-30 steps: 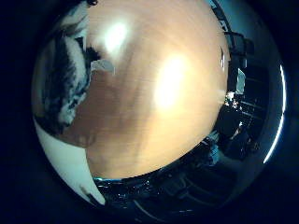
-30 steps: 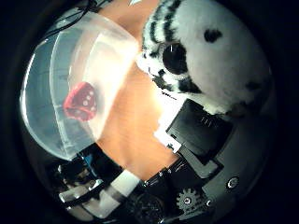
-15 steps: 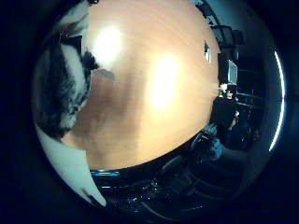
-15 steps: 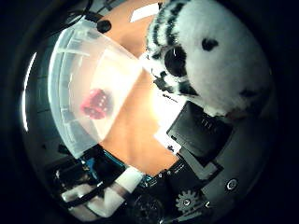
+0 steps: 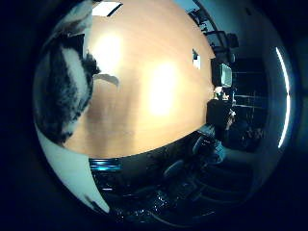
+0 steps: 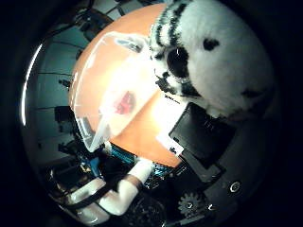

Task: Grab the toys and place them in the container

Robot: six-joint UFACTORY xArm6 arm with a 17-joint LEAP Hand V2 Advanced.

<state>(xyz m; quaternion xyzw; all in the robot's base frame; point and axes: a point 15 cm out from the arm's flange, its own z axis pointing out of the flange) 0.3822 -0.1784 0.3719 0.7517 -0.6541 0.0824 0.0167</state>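
Black-and-white plush toy [image 6: 222, 56] against hand [image 6: 208, 142]

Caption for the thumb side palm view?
Hand holding a striped plush toy above the table, clear container with red toy nearby.

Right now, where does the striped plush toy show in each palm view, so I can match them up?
Little finger side view: the plush toy fills one edge, close to the palm, above the wooden table.
Thumb side view: it fills a large part, beside the hand, with the clear container on the table farther off.
Shared landmark: the table.
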